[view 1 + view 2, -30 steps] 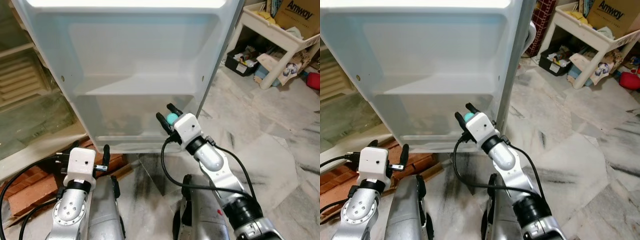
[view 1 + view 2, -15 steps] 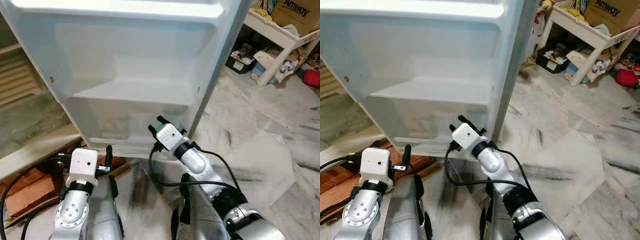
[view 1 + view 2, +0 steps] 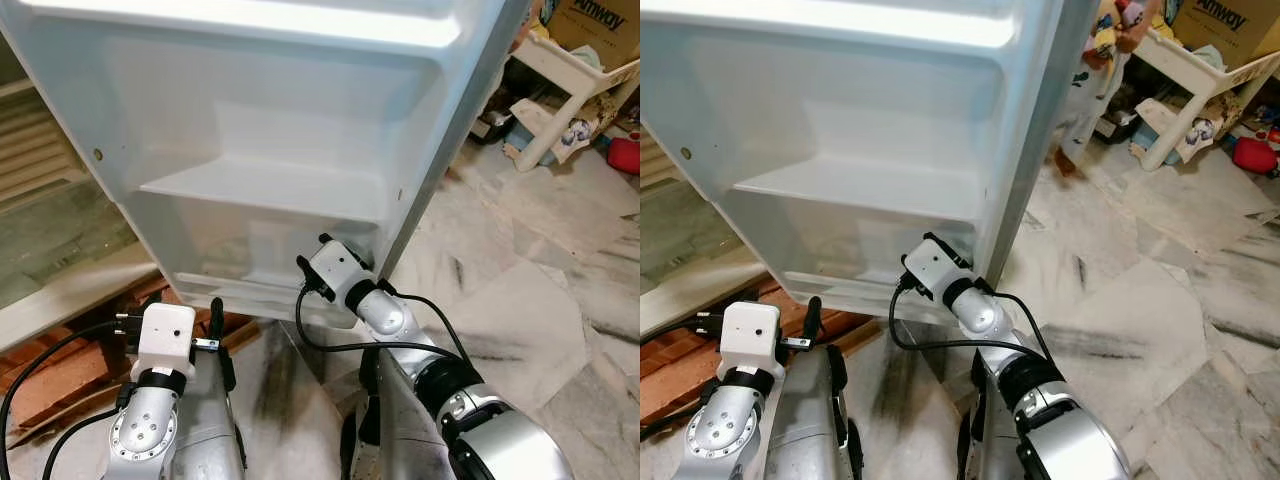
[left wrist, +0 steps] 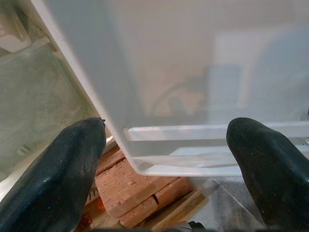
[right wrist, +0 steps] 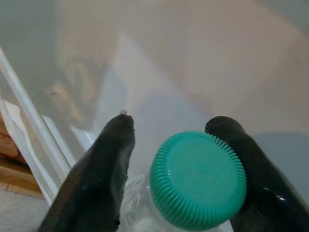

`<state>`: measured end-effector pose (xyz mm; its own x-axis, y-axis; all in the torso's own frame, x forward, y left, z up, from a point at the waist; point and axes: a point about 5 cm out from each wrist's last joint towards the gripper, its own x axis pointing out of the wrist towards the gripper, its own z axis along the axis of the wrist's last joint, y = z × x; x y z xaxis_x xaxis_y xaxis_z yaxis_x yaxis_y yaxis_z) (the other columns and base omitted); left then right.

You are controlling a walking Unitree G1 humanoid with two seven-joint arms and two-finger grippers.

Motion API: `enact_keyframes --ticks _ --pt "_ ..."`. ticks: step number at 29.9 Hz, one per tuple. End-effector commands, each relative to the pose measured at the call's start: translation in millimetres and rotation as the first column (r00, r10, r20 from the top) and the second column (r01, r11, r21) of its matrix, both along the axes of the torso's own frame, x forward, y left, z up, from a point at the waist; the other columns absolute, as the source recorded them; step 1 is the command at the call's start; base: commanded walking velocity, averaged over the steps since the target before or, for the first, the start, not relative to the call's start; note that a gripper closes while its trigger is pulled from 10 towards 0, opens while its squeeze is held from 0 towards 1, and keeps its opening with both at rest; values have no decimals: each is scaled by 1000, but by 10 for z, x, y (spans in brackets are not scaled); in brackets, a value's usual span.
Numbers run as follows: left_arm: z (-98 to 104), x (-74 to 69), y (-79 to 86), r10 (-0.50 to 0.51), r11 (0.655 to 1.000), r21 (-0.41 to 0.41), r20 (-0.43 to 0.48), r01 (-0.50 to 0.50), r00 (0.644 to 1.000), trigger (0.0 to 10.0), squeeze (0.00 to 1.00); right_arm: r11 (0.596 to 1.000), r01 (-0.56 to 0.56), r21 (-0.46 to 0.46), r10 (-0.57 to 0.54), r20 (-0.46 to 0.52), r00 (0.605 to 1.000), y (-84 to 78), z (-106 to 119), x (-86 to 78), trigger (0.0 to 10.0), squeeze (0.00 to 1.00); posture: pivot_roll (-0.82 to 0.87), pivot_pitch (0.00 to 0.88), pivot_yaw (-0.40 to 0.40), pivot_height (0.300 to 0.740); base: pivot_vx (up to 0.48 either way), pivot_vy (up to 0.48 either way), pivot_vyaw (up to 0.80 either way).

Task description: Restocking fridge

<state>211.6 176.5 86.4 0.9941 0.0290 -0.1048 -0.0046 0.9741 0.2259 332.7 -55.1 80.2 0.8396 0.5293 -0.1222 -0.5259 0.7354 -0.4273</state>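
The fridge door point(image 3: 270, 150) stands open, a smooth, glossy white moulding with rounded corners; a flat shelf ledge point(image 3: 265, 190) crosses it, and a translucent, frosted lower bin point(image 3: 250, 255) runs beneath. The right gripper point(image 5: 176, 186) is pressed up to that bin's front at about 6 o'clock of the door panel, its matte black fingers point(image 5: 96, 179) clamped on a clear plastic bottle point(image 5: 140, 210) topped by a round, ribbed teal cap point(image 5: 198, 180). The bottle is held just at the bin wall; whether it is inside the bin cannot be told.

The left gripper point(image 4: 166, 159) is held low at 7 o'clock, just short of the bin's rounded bottom corner, its blunt black fingers spread wide apart with nothing between them. Rough red bricks point(image 4: 130, 191) and a wooden strip lie under the door's lower edge, with little room left there. Veined grey marble floor point(image 3: 520, 290) lies open at 3 o'clock, out to a white plastic rack point(image 3: 560, 90) of clutter and a cardboard box point(image 3: 595, 25) at 1 o'clock.
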Motion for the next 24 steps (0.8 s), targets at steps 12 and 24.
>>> enact_keyframes --ticks 12,24 --pt "-77 111 77 21 998 56 -27 -20 999 10000 0 964 102 245 -105 -1 995 -376 198 26 10000 1000 150 101 -56 537 0 0 0" --pt "-144 104 89 29 998 55 -33 -27 999 10000 0 897 134 421 -149 1 989 -567 265 -316 10000 0 148 13 -51 537 0 0 0"
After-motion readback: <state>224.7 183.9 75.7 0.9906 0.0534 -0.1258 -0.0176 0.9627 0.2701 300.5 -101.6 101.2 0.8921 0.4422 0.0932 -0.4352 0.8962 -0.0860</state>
